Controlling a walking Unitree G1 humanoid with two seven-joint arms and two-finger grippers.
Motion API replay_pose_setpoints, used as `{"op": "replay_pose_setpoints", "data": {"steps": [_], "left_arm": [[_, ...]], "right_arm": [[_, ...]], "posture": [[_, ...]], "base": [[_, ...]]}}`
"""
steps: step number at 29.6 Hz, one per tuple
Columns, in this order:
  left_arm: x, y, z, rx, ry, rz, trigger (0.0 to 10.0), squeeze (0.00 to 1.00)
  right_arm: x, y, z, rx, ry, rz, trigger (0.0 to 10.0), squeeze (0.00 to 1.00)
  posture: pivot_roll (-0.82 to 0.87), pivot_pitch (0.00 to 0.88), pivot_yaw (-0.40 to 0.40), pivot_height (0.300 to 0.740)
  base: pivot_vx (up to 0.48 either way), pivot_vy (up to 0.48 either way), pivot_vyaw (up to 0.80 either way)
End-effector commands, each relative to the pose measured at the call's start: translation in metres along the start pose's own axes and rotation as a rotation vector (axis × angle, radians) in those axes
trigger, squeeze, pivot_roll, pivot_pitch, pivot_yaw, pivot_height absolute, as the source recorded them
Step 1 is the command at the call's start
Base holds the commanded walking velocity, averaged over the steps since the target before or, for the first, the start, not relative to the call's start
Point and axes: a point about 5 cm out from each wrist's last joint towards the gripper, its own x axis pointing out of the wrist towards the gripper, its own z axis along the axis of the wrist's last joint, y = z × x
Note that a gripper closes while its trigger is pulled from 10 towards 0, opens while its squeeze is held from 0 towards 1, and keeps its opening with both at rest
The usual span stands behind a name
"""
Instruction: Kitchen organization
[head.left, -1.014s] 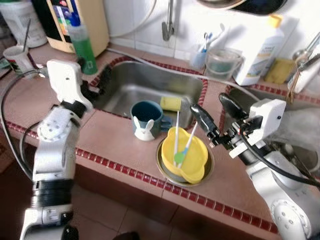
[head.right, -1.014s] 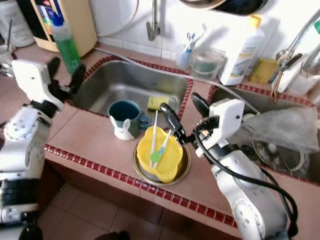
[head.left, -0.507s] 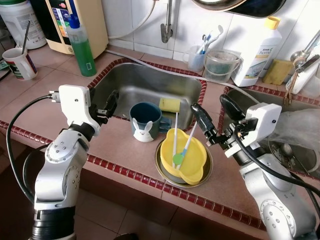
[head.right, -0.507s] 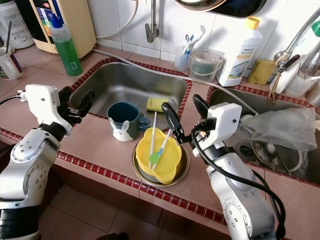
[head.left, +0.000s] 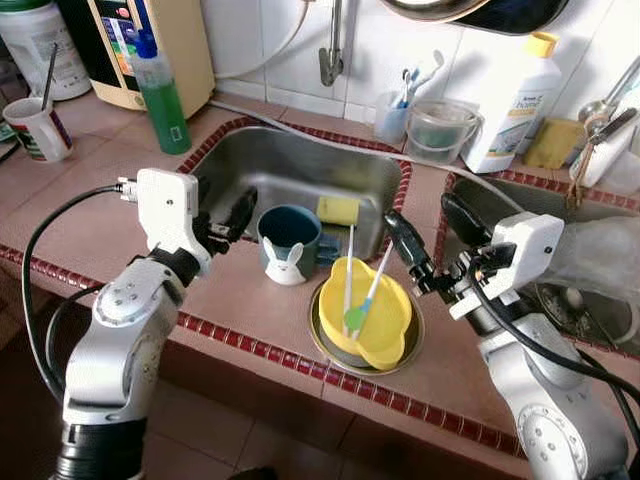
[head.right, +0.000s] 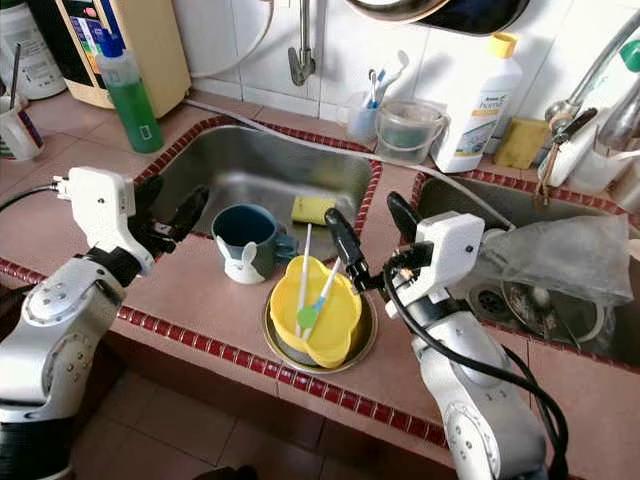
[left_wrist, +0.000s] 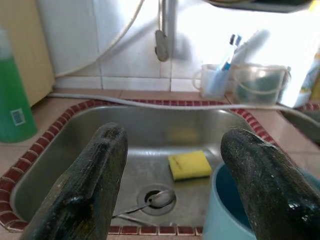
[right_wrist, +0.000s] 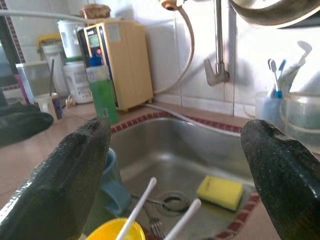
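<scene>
A blue mug (head.left: 290, 232) with a white rabbit figure (head.left: 277, 263) on its front stands on the tiled counter at the sink's (head.left: 290, 165) front rim. My left gripper (head.left: 232, 215) is open just left of the mug, fingers (left_wrist: 87, 182) pointing over the sink. Right of the mug, a yellow bowl (head.left: 365, 318) sits in a metal dish and holds two white-handled utensils (head.left: 360, 285). My right gripper (head.left: 435, 235) is open above the bowl's right edge, holding nothing. A yellow sponge (left_wrist: 189, 165) lies in the sink.
A green soap bottle (head.left: 163, 92) stands left of the sink and a white detergent bottle (head.left: 510, 100) at the back right. A toothbrush cup (head.left: 396, 115) and clear tub (head.left: 443, 125) line the wall right of the tap (head.left: 333, 55). A second basin with a plastic bag (head.left: 600, 262) lies right.
My left gripper has swung right along the sink's front rim and now sits close beside the blue mug. The right gripper has stayed above the yellow bowl.
</scene>
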Motion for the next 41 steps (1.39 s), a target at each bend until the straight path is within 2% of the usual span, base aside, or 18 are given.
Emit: {"op": "replay_pose_setpoints", "data": {"steps": [1,7,11,16,20,31,35,38,40,41], "left_arm": [[0.003,-0.004,0.009,0.031,-0.007,-0.062,10.0,0.0],[0.006,-0.003,0.019,0.048,0.0,-0.127,10.0,0.0],[0.009,-0.002,0.021,0.058,0.04,-0.162,10.0,0.0],[0.013,0.0,0.022,0.088,0.11,-0.206,10.0,0.0],[0.021,0.006,0.027,0.144,0.165,-0.252,10.0,0.0],[0.036,0.012,0.043,0.197,0.176,-0.319,10.0,0.0],[0.031,0.007,0.05,0.219,0.164,-0.51,10.0,0.0],[0.029,0.006,0.051,0.224,0.161,-0.537,10.0,0.0],[0.02,0.002,0.046,0.287,0.186,-0.646,10.0,0.0],[0.019,0.001,0.044,0.299,0.199,-0.661,10.0,0.0]], "right_arm": [[-0.003,-0.003,0.001,-0.016,0.002,0.0,10.0,0.0],[-0.008,-0.003,0.002,-0.025,0.011,0.005,10.0,0.0],[-0.012,-0.002,0.001,-0.037,0.021,0.014,10.0,0.0],[-0.019,0.011,-0.001,-0.042,0.055,0.085,10.0,0.0],[-0.025,0.027,0.0,-0.026,0.083,0.186,10.0,0.0],[-0.032,0.038,0.003,-0.013,0.104,0.249,10.0,0.0],[-0.036,0.039,0.003,-0.008,0.119,0.26,10.0,0.0],[-0.036,0.039,0.003,-0.008,0.122,0.261,10.0,0.0],[-0.037,0.039,0.003,-0.006,0.129,0.26,10.0,0.0],[-0.038,0.039,0.002,0.002,0.133,0.256,10.0,0.0]], "posture": [[-0.13,0.087,0.027,0.74],[-0.13,0.093,0.034,0.74],[-0.14,0.096,0.038,0.74],[-0.14,0.099,0.04,0.74],[-0.14,0.103,0.047,0.74],[-0.15,0.102,0.054,0.74],[-0.15,0.104,0.059,0.74],[-0.15,0.103,0.059,0.74],[-0.15,0.106,0.062,0.74],[-0.15,0.111,0.063,0.74]], "base": [[0.0,0.0,0.0],[0.0,0.0,0.0],[0.0,0.0,0.0],[0.0,0.0,0.0],[0.0,0.0,0.0],[0.0,0.0,0.0],[0.0,0.0,0.0],[0.0,0.0,0.0],[0.0,0.0,0.0],[0.0,0.0,0.0]]}}
